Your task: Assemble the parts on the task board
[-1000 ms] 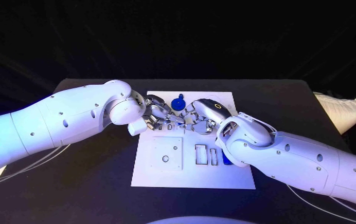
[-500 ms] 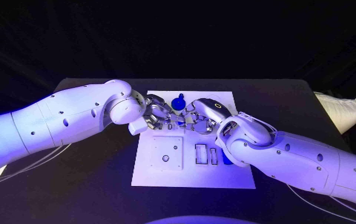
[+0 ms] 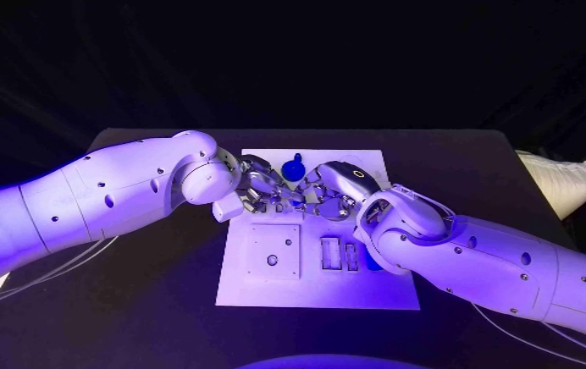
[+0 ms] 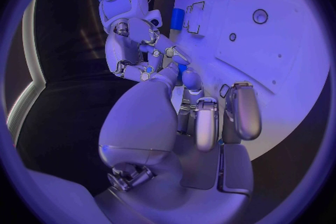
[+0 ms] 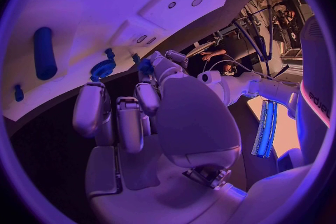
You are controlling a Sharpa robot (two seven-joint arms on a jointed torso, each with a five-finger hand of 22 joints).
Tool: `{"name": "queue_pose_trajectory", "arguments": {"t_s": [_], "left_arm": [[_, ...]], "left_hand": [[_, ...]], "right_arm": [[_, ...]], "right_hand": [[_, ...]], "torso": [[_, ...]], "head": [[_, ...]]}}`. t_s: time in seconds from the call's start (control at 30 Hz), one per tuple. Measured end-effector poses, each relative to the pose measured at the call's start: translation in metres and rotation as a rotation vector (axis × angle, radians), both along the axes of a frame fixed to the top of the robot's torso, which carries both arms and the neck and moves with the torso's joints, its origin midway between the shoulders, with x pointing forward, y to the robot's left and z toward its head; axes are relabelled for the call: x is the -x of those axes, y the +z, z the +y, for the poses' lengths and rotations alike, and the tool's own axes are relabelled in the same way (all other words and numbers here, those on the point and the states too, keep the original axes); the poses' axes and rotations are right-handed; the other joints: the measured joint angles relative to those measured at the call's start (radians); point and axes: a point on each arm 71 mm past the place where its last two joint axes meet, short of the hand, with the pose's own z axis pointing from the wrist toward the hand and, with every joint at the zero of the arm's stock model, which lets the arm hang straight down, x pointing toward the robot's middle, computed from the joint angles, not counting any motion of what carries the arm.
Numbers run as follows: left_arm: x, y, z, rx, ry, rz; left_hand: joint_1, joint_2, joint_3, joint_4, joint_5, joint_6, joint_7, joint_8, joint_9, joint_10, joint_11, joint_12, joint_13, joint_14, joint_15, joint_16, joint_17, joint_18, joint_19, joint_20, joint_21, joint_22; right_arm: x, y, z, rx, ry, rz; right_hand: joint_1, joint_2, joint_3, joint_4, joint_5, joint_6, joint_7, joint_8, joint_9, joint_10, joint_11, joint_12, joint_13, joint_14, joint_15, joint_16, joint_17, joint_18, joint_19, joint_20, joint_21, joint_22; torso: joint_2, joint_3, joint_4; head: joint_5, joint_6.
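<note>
A: Where are the hands sitting relative to the task board (image 3: pixel 312 293)?

B: Both are hovering over its far half. The left hand (image 3: pixel 257 184) is reaching in from the board's left edge and the right hand (image 3: pixel 329 190) from the right, and their fingertips are meeting near the middle, leaving almost no gap between them.

A: What are the fingers doing?

B: The left hand's fingers (image 4: pixel 238 109) are lying partly curled and side by side; the right hand's fingers (image 5: pixel 91 109) are doing likewise. Whether either hand is pinching anything cannot be told, since the fingertips are crowding together.

A: And the parts?

B: A round blue part (image 3: pixel 293 168) is standing just beyond the hands, near the board's far edge. The right wrist view is showing a long blue cylinder (image 5: pixel 44 52), a blue disc-shaped part (image 5: pixel 103 69) and a small blue peg (image 5: pixel 18 92) lying apart on the board. Another blue part (image 3: pixel 370 259) is resting beside the slots (image 3: pixel 331 254), close under the right arm.

A: Free room?

B: The board's near half, around the square plate (image 3: pixel 273 252), is lying uncovered, with black table (image 3: pixel 146 301) bordering every edge.
</note>
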Motion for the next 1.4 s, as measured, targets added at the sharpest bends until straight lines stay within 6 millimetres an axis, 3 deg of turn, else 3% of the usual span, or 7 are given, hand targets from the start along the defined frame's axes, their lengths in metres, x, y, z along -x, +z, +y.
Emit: {"name": "queue_pose_trajectory", "arguments": {"t_s": [0.37,0.5,0.63,0.73,0.93,1.1,1.4], "left_arm": [[-0.001,0.000,-0.001,0.006,0.013,0.000],[0.000,-0.001,-0.001,0.013,0.023,0.004],[-0.001,-0.001,-0.001,0.021,0.040,0.005],[-0.002,0.000,-0.001,0.029,0.052,0.003],[-0.002,0.000,0.000,0.041,0.073,0.000],[-0.003,0.000,0.002,0.043,0.085,0.000],[-0.004,-0.001,0.011,0.025,0.098,-0.005]], "left_hand": [[0.019,-0.019,0.105,-0.029,0.000,0.012,-0.005,-0.008,-0.021,0.017,-0.011,0.001,0.004,0.001,-0.002,0.000,0.001,0.000,0.004,-0.004,0.000,0.000],[0.029,-0.029,0.138,0.002,0.010,0.018,0.000,0.010,-0.021,0.044,-0.011,0.010,0.011,0.000,-0.007,0.000,0.001,0.000,0.004,-0.004,0.000,0.000],[-0.002,-0.060,0.188,0.015,0.022,0.018,0.000,0.029,-0.020,0.066,-0.013,0.010,0.015,0.000,-0.007,0.000,0.001,0.000,0.004,-0.004,0.000,0.000],[-0.033,-0.079,0.226,0.000,0.047,0.018,0.000,0.043,-0.013,0.074,-0.013,0.013,0.019,0.000,-0.007,0.000,0.001,0.000,0.004,-0.004,0.000,0.000],[-0.068,-0.099,0.267,-0.021,0.099,0.018,0.000,0.064,-0.005,0.083,-0.015,0.018,0.027,0.000,-0.007,0.000,0.001,0.000,0.007,-0.007,0.000,0.000],[-0.100,-0.117,0.286,-0.030,0.156,0.018,0.000,0.083,0.004,0.091,-0.016,0.024,0.035,0.000,-0.007,0.000,0.001,0.000,0.007,-0.007,0.000,0.000],[-0.145,-0.146,0.299,-0.043,0.305,0.030,-0.005,0.107,0.015,0.110,-0.024,0.041,0.055,0.000,-0.014,0.000,0.000,0.000,0.015,-0.015,0.000,0.000]], "right_arm": [[0.000,0.000,0.000,0.001,-0.008,0.004],[0.000,0.000,0.000,0.001,-0.012,0.004],[0.000,0.000,-0.001,0.001,-0.017,0.004],[0.000,0.000,0.000,-0.003,-0.018,0.001],[-0.001,0.002,-0.007,-0.022,-0.039,-0.019],[0.000,0.005,-0.017,-0.046,-0.056,-0.044],[0.002,0.022,-0.055,-0.084,-0.091,-0.102]], "right_hand": [[-0.007,-0.001,0.003,0.003,0.006,0.000,0.000,0.005,0.000,0.000,0.000,0.000,0.001,0.000,0.000,0.000,0.000,0.000,0.000,0.000,0.000,0.000],[-0.011,0.000,-0.001,0.007,0.006,0.001,0.000,0.005,0.001,0.000,0.000,-0.009,-0.005,0.000,0.000,0.000,0.000,0.000,0.000,0.000,0.000,-0.002],[-0.052,-0.014,-0.013,0.026,0.011,-0.080,0.031,-0.038,0.009,-0.049,0.024,-0.077,-0.058,0.004,0.022,-0.011,0.000,0.000,-0.008,0.008,-0.015,-0.025],[-0.072,-0.045,-0.035,0.040,-0.005,-0.170,0.056,-0.075,-0.020,-0.106,0.049,-0.153,-0.119,0.003,0.044,-0.030,0.000,0.000,-0.036,0.025,-0.041,-0.062],[-0.045,-0.096,-0.099,0.100,-0.006,-0.312,0.086,-0.075,-0.036,-0.152,0.077,-0.209,-0.182,0.005,0.063,-0.048,0.001,0.016,-0.066,0.048,-0.073,-0.110],[-0.005,-0.102,-0.116,0.147,0.008,-0.322,0.094,-0.075,-0.036,-0.159,0.077,-0.209,-0.195,0.005,0.063,-0.054,0.001,0.016,-0.070,0.052,-0.085,-0.124],[0.038,-0.107,-0.121,0.166,0.017,-0.302,0.085,-0.075,-0.032,-0.167,0.077,-0.213,-0.211,0.005,0.063,-0.066,0.000,0.030,-0.077,0.052,-0.100,-0.144]], "torso": [[0.000,-0.0002,-0.0003],[-0.001,-0.0001,-0.0003],[-0.001,-0.0002,-0.0005],[-0.001,-0.0002,-0.0006],[-0.001,0.0000,-0.0011],[-0.001,0.0011,-0.0011],[-0.001,0.0013,-0.0016]], "head": [[0.000,-0.003],[0.001,-0.003],[0.001,-0.003],[0.001,-0.001],[0.001,0.000],[0.002,-0.001],[0.008,-0.005]]}}
